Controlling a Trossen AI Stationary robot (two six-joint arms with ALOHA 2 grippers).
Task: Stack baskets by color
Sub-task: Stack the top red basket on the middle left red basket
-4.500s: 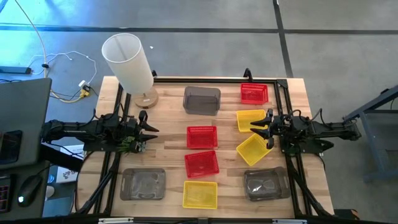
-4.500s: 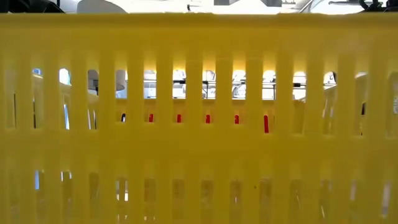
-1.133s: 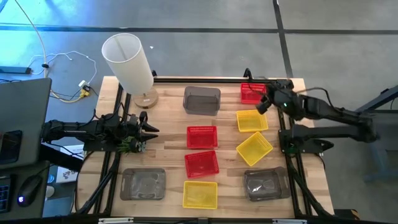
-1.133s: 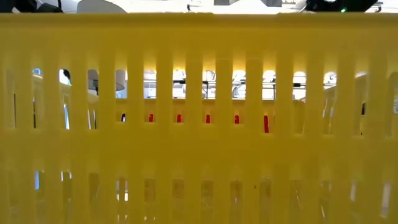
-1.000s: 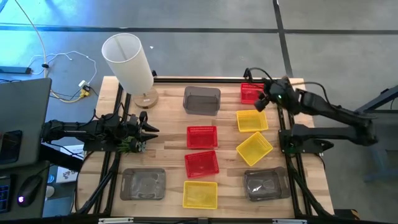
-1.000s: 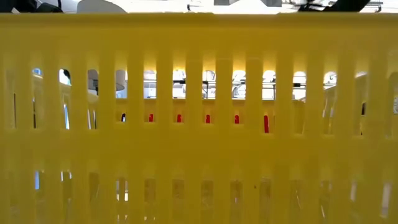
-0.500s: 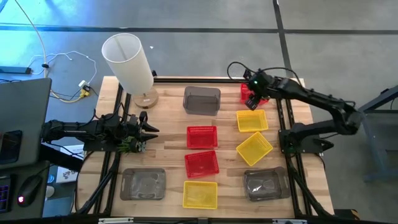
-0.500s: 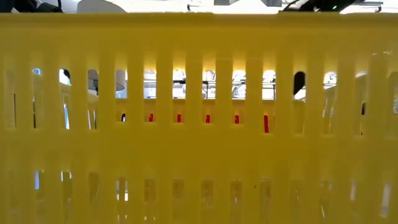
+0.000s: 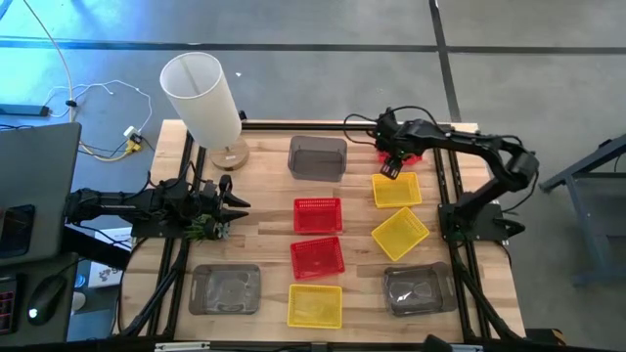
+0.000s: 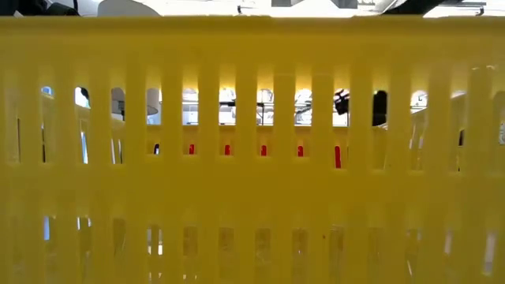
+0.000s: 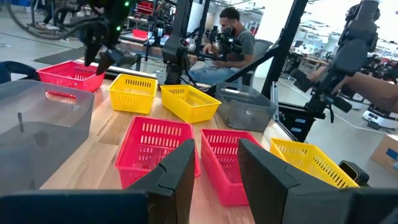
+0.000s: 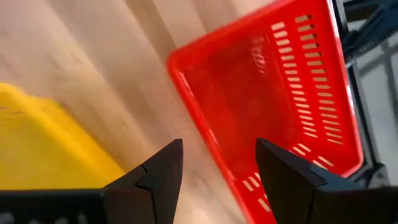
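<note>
Nine small baskets lie on the wooden table. The red ones are at the far right (image 9: 409, 155) and mid-table (image 9: 318, 215) (image 9: 317, 257). Yellow ones sit at the right (image 9: 396, 190) (image 9: 400, 233) and at the near edge (image 9: 315, 305). Grey ones stand at the far middle (image 9: 317, 156), near left (image 9: 225, 289) and near right (image 9: 419, 288). My right gripper (image 9: 389, 168) hangs open and pointing down over the near rim of the far red basket (image 12: 273, 93), beside a yellow one (image 12: 50, 143). My left gripper (image 9: 230, 200) waits open and level at the table's left.
A tall white cylinder on a wooden base (image 9: 203, 98) stands at the far left corner. Dark frame rails (image 9: 445, 196) run along the table's edges. In the low view the near yellow basket's wall (image 10: 252, 158) fills the picture. A person (image 11: 233, 31) sits beyond the table.
My right gripper has swung toward the table's far edge and come down over the far red basket, tipping from about level to nearly straight down and rolling a little. Its fingers have stayed open. No basket has moved.
</note>
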